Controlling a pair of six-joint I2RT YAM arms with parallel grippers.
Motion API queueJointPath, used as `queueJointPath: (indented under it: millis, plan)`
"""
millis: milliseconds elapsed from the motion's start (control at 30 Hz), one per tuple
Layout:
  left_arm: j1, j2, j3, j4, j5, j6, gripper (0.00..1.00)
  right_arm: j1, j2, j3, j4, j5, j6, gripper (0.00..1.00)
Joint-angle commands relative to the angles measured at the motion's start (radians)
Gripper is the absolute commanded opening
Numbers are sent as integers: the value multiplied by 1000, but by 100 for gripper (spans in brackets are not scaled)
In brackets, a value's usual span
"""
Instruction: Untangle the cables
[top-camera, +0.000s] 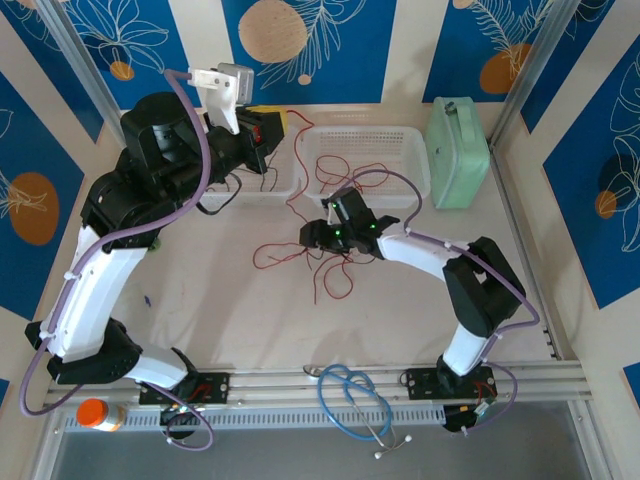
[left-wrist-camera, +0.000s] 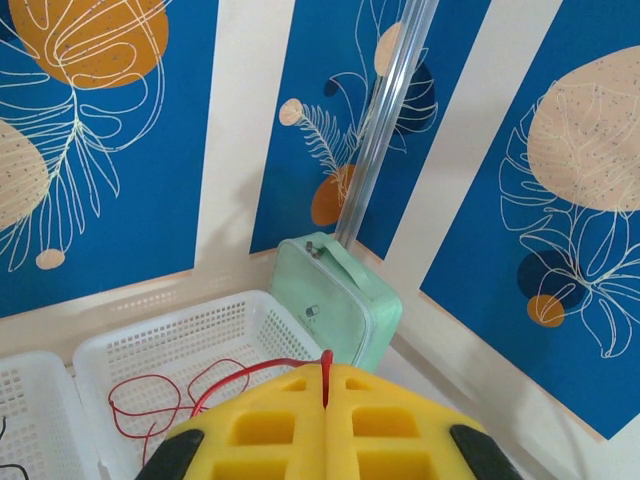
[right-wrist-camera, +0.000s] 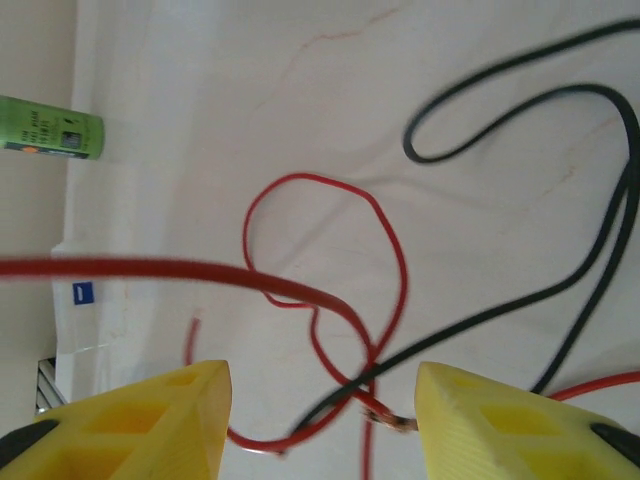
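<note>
Pale beige, the counter (top-camera: 230, 310) carries everything. The left arm (top-camera: 100, 290) reaches from 7 o'clock up to 11 o'clock, and the right arm (top-camera: 480, 290) bends from 5 o'clock in toward the centre. Two white mesh baskets sit side by side at 12 o'clock: the left basket (top-camera: 285, 178) is partly under the left arm, and the right basket (top-camera: 370, 132) lies in plain sight. A mint-green case (top-camera: 458, 155) stands just beside the right basket at 1 o'clock. A blue stethoscope (top-camera: 350, 400) lies coiled on the rails at 6 o'clock, well apart from the wires.

The left fingers (left-wrist-camera: 327, 385) are raised above the left basket and pressed fully together, pinching a red strand in their seam. From there the strand runs down past the baskets to the central tangle. The right fingers (top-camera: 315, 236) are low at the centre, roughly half spread and gripping nothing. In the right wrist view their yellow tips stand either side of crossed red and black wires lying on the counter.

The cables (top-camera: 290, 255) are thin red and black strands. One loose tangle lies at the centre around the right fingers, red loops lie in the right basket, and dark strands trail at the left basket.

An orange-capped bottle (top-camera: 95, 413) sits at 7 o'clock. A small green tube (right-wrist-camera: 50, 138) lies at 10 o'clock in the right wrist view.
</note>
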Motion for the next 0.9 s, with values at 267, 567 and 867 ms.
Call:
queueJointPath:
  millis: [267, 567, 867]
  plan:
    - [-10, -32, 10, 54, 20, 21, 0, 20, 159, 176, -113, 86, 5, 54]
    - [-9, -83, 10, 39, -59, 66, 0, 20, 191, 106, -184, 182, 21, 47]
    - [-9, -139, 32, 17, -275, 179, 0, -3, -9, -158, -209, 285, 19, 49]
